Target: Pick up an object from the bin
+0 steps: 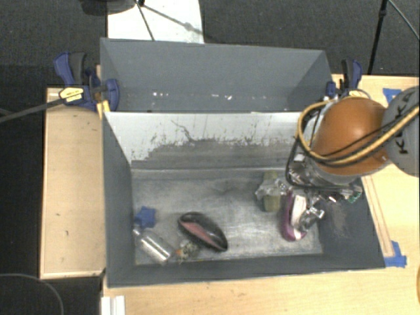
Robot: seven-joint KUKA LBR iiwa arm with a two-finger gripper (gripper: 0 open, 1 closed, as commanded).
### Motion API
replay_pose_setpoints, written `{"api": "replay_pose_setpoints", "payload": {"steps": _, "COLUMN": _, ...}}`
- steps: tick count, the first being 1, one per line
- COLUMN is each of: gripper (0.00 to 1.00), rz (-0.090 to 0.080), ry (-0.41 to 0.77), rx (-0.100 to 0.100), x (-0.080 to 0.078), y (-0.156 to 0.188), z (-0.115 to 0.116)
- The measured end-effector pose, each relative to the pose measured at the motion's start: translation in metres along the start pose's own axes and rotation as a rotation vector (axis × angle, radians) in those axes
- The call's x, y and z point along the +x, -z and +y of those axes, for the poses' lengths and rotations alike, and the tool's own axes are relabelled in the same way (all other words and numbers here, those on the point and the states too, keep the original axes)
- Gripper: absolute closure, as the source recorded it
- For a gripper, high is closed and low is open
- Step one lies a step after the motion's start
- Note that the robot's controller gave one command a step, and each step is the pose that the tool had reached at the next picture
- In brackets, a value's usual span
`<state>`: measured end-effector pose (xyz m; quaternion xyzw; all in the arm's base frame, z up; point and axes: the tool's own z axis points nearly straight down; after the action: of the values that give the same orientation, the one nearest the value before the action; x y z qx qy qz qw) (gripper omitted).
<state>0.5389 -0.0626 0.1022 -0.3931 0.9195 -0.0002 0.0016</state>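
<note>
Orange wrist cover [344,133] — below it, tool [307,215] against purple-white object [289,224].

bin [118,195]: all loose things lie on its floor
hand [305,216]: low at the floor's right end, near the right wall
elongated curved piece [289,226]: right against the hand's left side
small blocky piece [268,195]: just behind the curved piece, slightly left
oval piece [203,232]: front middle, well apart from the hand
small bottle [149,241]: front-left corner, left of the oval piece
small scrap [186,250]: between bottle and oval piece, by the front wall
</note>
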Motion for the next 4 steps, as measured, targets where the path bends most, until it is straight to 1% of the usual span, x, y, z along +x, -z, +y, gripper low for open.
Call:
{"api": "replay_pose_setpoints", "payload": {"steps": 1, "gripper": 0.0, "rz": -0.001, "ry": 0.416, "rx": 0.001, "x": 0.025, "y": -0.002, "z": -0.024}}
{"api": "replay_pose_setpoints", "payload": {"steps": 2, "gripper": 0.0, "rz": 0.027, "ry": 0.76, "rx": -0.01, "x": -0.031, "y": -0.021, "z": -0.047}}
{"api": "replay_pose_setpoints", "payload": {"steps": 3, "gripper": 0.0, "rz": 0.004, "ry": 1.23, "rx": 0.009, "x": -0.012, "y": -0.025, "z": -0.042}}
{"api": "replay_pose_setpoints", "payload": {"steps": 4, "gripper": 1.0, "rz": 0.008, "ry": 1.223, "rx": 0.01, "x": -0.011, "y": -0.025, "z": -0.044}}
